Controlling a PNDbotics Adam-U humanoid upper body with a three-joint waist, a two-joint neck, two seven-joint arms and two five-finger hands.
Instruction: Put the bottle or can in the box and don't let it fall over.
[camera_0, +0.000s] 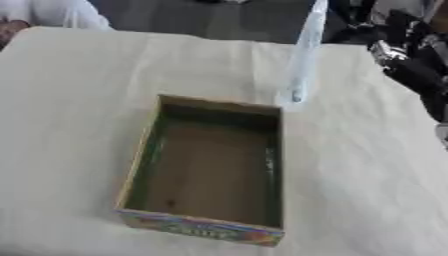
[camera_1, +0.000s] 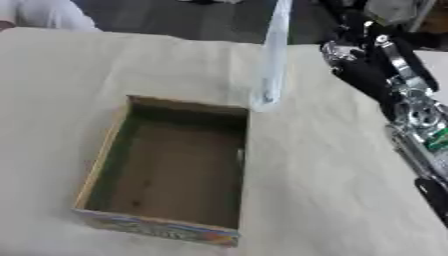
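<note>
Left eye view: your clear bottle (camera_0: 300, 60) is tall, slim, upright behind the open cardboard box (camera_0: 140, 155). Right hand (camera_1: 385, 70) beside it, fingers' state unclear.

Cream cloth-covered table (camera_0: 79, 100) filling most of the view, dark grey floor (camera_0: 192, 17) beyond its far edge, even soft light, faint creases across the cloth
</note>
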